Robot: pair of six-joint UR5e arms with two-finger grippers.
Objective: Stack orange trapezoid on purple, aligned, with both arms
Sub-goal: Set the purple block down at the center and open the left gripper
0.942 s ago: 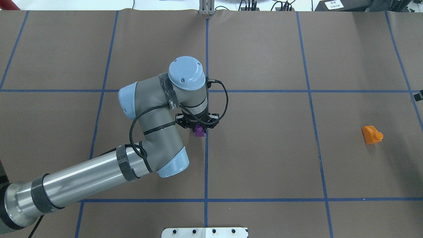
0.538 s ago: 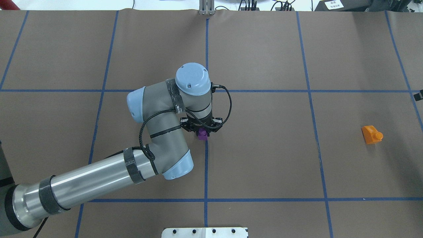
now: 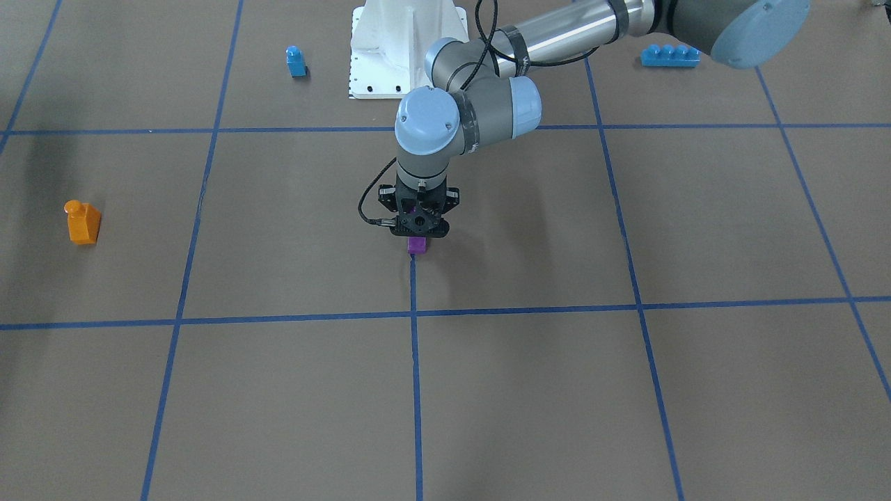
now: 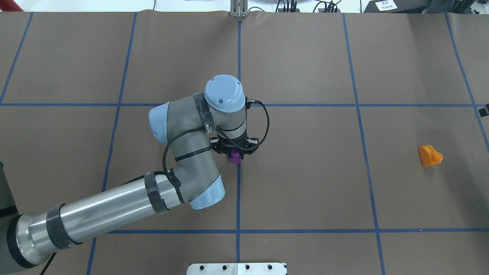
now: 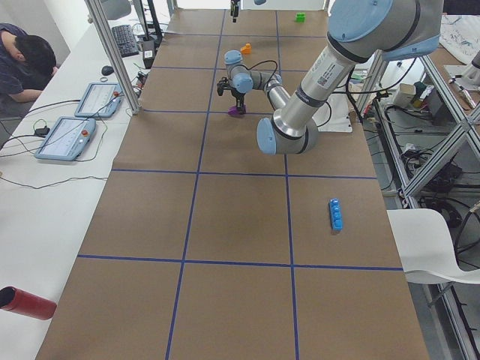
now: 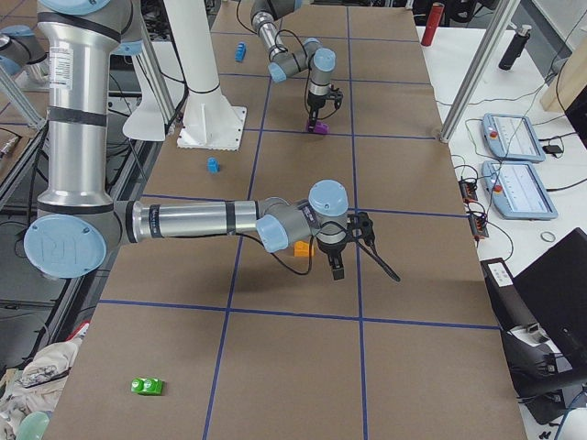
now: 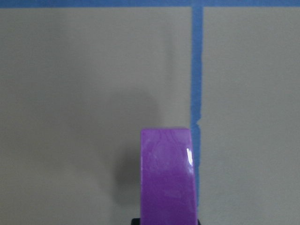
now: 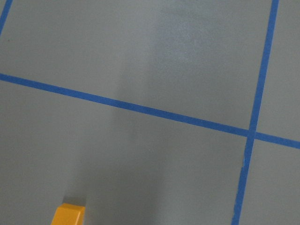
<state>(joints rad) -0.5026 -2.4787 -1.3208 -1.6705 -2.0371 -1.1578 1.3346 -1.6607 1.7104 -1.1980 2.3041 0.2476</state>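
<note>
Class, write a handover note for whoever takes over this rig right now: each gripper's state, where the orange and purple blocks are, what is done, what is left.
Left gripper: shut on the purple block, low over the centre tape line.
Right gripper: seen only from the side, so open or shut cannot be told. It hangs to one side of the orange trapezoid without touching it.
Orange trapezoid: alone on the table, far to the robot's right.
Done: purple grasped.
Left: probably place purple, pick up orange, stack it aligned on purple.
</note>
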